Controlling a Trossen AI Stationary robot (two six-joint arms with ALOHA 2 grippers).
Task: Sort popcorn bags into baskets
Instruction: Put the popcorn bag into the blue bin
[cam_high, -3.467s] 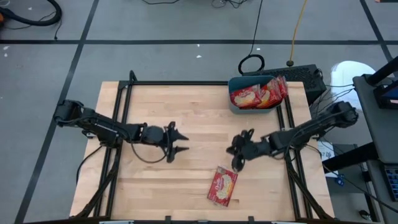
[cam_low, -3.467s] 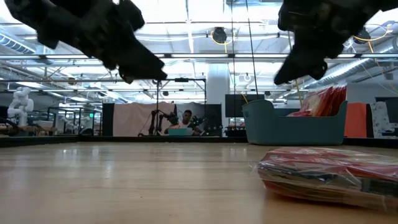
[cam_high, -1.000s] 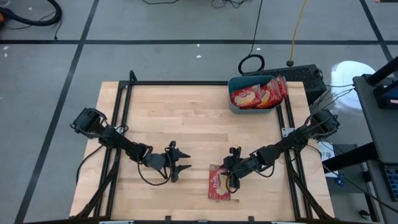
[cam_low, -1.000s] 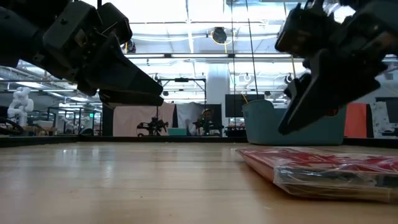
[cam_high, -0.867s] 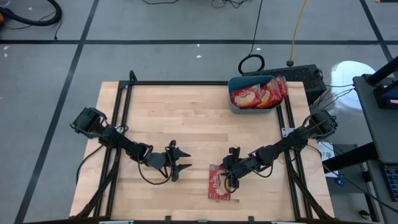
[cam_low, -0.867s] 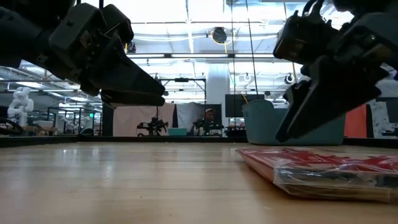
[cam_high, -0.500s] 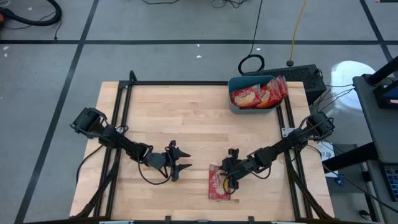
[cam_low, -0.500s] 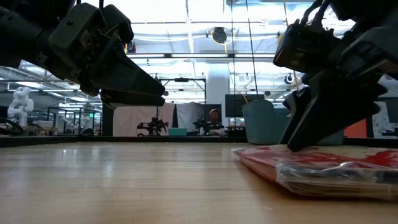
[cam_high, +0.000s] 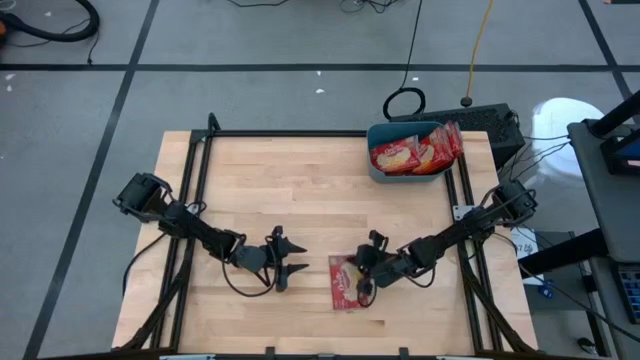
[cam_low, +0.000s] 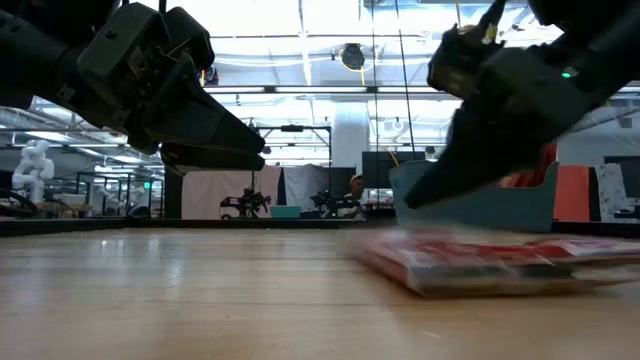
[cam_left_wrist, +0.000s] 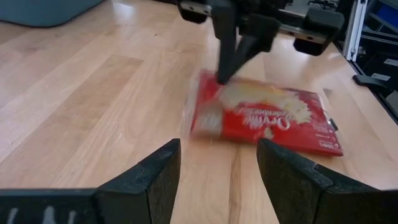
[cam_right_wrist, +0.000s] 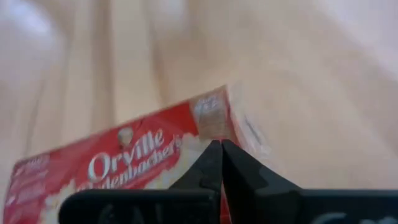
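One red popcorn bag (cam_high: 343, 285) lies flat, picture side up, on the wooden table near its front edge; it also shows in the left wrist view (cam_left_wrist: 267, 118). My right gripper (cam_high: 362, 283) is shut, and its fingertips are down on the bag's end. My left gripper (cam_high: 295, 258) hovers open a little to the left of the bag, pointing at it and touching nothing. The teal basket (cam_high: 372, 160) stands at the far right corner with several red bags in it. My right gripper rests its shut fingertips (cam_right_wrist: 214, 155) on the bag's top face, close to one short end (cam_right_wrist: 214, 121). The fingers slant down from the table's right side (cam_left_wrist: 222, 78). The bag lies flat on the table. Whether any wrapper is caught between the tips, I cannot tell.
Black frame rails (cam_high: 200, 170) run along the table's left and right sides. A black box and cables (cam_high: 490, 120) lie on the floor behind the basket. Bare wood stretches between the bag and the basket.
My right gripper has tipped down onto the bag and shut its fingers. The bag has slid a little toward the table's left and far side and is still blurred with motion.
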